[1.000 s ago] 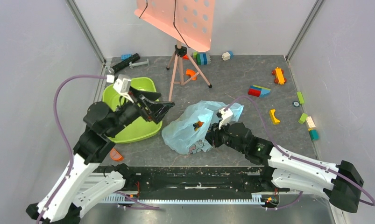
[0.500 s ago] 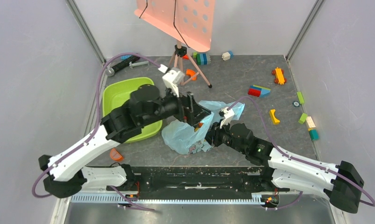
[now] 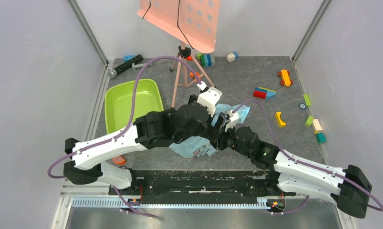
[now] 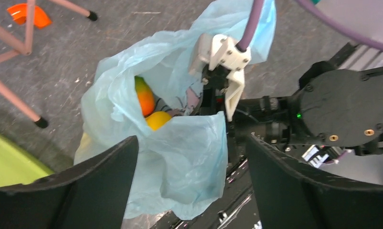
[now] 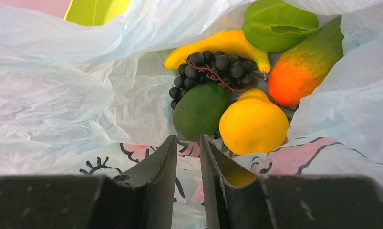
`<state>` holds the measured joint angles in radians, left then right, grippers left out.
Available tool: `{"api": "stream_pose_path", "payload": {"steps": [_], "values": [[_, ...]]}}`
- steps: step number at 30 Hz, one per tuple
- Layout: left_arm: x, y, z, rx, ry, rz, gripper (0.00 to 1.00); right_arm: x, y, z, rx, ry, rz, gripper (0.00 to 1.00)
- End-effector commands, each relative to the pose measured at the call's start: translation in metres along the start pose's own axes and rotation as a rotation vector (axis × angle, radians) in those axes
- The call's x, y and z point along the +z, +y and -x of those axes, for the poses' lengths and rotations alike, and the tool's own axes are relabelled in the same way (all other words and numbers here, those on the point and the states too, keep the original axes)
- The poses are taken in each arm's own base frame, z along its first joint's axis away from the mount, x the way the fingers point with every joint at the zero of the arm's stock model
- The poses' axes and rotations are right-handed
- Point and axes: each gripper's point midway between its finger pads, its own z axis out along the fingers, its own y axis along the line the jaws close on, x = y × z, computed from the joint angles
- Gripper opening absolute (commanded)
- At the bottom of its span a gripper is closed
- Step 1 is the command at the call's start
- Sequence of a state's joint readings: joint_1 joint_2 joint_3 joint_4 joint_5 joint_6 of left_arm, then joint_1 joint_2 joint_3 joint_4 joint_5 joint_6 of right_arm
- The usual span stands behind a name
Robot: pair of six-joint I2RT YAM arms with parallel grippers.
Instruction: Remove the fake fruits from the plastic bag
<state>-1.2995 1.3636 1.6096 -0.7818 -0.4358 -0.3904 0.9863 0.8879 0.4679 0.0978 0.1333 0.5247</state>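
Note:
The light-blue plastic bag (image 3: 195, 146) lies at mid-table, mostly hidden under both arms. My right gripper (image 5: 188, 139) is shut on the bag's printed edge (image 5: 146, 152) at its mouth. The right wrist view looks into the bag: a yellow banana (image 5: 222, 44), dark grapes (image 5: 213, 67), a green round fruit (image 5: 199, 110), a yellow lemon (image 5: 253, 124), an orange-green mango (image 5: 304, 71) and a green fruit (image 5: 280, 24). My left gripper (image 4: 191, 143) is open wide and empty just above the bag (image 4: 180, 162). The mango (image 4: 145, 98) and a yellow fruit (image 4: 158, 119) show in the opening.
A lime-green tub (image 3: 132, 102) stands left of the bag. A pink tripod (image 3: 182, 67) with a pink panel stands behind it. Toy bricks (image 3: 280, 119) are scattered on the right and at the back. An orange piece (image 3: 118, 160) lies near the front left.
My left arm has swung right from above the green tub to over the bag, its gripper still open. The right arm and the bag have stayed in place.

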Motion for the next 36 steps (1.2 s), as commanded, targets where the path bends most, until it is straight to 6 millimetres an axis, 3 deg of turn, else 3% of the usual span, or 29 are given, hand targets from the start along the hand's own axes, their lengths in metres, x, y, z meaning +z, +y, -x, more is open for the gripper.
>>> {"api": "stream_pose_path", "payload": {"steps": [1,4,11,14,19,29,33,36], "values": [[-0.012,0.022,0.006,0.087,-0.024,0.116,0.83,-0.002,0.002,0.012,0.018,-0.056,0.004,0.28],[-0.016,0.025,-0.009,0.085,-0.003,0.110,0.72,-0.003,0.001,0.011,0.017,-0.055,0.000,0.28],[-0.033,0.020,-0.047,0.040,-0.011,-0.058,0.22,-0.004,-0.009,0.005,0.013,-0.047,-0.039,0.27],[-0.045,0.014,-0.059,0.004,-0.055,-0.164,0.05,-0.004,-0.014,-0.001,0.015,-0.034,-0.054,0.27],[-0.058,0.013,-0.085,-0.037,-0.096,-0.273,0.02,-0.006,-0.021,-0.018,0.009,0.008,-0.066,0.27],[-0.045,0.028,-0.146,-0.098,-0.027,-0.246,0.02,-0.019,-0.055,-0.068,-0.032,0.083,-0.120,0.26],[-0.044,0.038,-0.154,-0.133,-0.039,-0.211,0.02,-0.023,-0.068,-0.080,-0.042,0.111,-0.167,0.26],[-0.047,0.044,-0.153,-0.152,-0.065,-0.195,0.02,-0.024,-0.070,-0.078,-0.055,0.114,-0.180,0.26]]}}
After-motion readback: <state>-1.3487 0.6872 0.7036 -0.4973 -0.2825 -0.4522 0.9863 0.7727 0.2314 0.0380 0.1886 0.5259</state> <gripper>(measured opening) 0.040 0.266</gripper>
